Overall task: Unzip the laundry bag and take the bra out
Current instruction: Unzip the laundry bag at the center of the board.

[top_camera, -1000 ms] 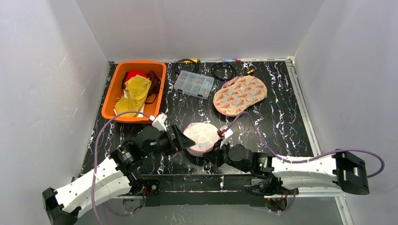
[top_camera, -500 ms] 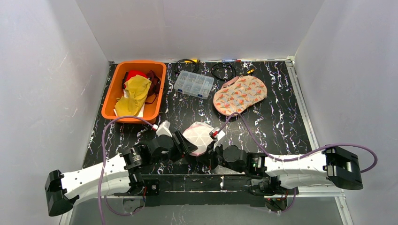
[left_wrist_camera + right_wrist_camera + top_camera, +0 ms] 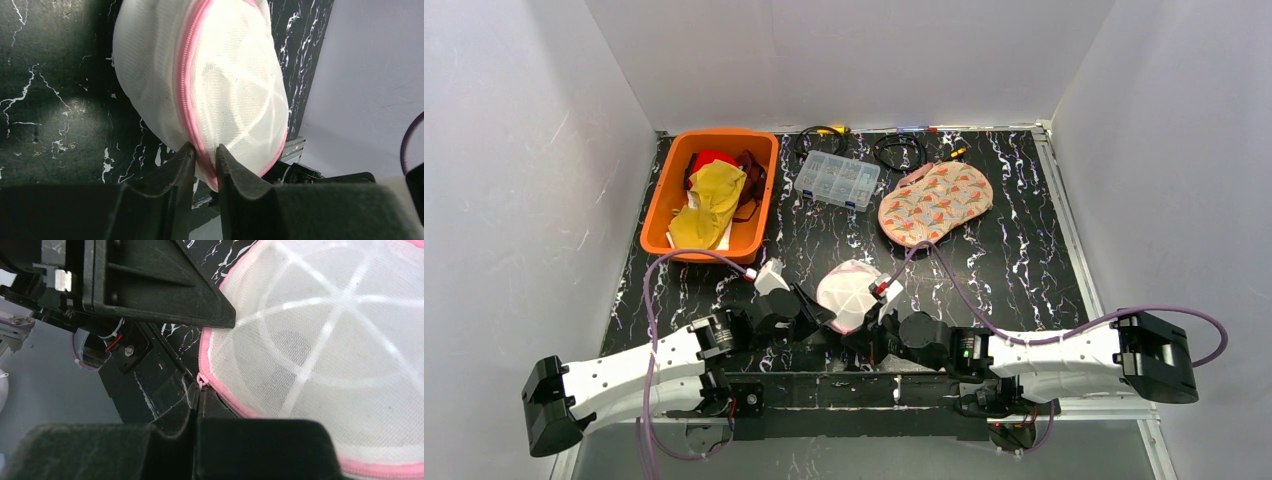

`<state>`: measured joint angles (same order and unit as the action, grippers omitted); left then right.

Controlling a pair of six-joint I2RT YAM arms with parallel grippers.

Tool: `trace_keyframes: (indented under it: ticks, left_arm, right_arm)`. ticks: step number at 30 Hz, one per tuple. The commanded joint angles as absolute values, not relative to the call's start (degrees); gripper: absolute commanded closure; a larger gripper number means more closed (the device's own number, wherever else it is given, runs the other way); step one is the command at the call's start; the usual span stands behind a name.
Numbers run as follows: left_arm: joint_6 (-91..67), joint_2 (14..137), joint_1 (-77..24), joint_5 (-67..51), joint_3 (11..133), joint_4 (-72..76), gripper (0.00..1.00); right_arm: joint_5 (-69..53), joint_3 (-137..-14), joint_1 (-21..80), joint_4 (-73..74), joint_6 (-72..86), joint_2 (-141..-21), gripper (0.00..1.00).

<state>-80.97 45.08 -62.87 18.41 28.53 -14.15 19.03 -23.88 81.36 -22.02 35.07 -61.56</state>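
The laundry bag [image 3: 849, 290] is a white mesh dome with a pink zipper seam [image 3: 186, 85], sitting near the table's front edge between both arms. My left gripper [image 3: 204, 154] has its jaws pinched on the pink seam at the bag's lower rim, reaching in from the bag's left [image 3: 822, 312]. My right gripper [image 3: 196, 402] is shut on the small pink zipper pull [image 3: 201, 381], at the bag's near right side [image 3: 871, 318]. The bra is hidden; through the mesh I see only white ribs and a dim shadow.
An orange bin [image 3: 656, 215] of yellow and red cloth stands at the back left. A clear compartment box [image 3: 837, 179], a patterned fabric pad [image 3: 935, 202] and coiled cables [image 3: 899, 150] lie along the back. White walls close in three sides.
My left gripper swung in to the bag's left rim and closed from wide open onto the pink seam. The right gripper stayed shut; the bag shifted slightly.
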Motion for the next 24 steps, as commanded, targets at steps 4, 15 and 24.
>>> trace_keyframes:
  ticks: [4,15,24]
  left_arm:
    - [-79.8,45.8,-63.0,23.9,29.3,-16.6,1.0]
    - [-70.1,44.9,-60.9,25.2,32.7,-16.6,1.0]
    - [-54.6,50.9,-47.4,3.2,35.0,-7.3,1.0]
  right_arm:
    - [21.1,-26.3,82.0,-20.5,33.8,-58.0,0.99]
    - [31.4,-28.3,81.9,-3.3,33.0,-49.2,0.99]
    - [34.1,-28.9,81.9,6.9,28.3,-42.3,0.99]
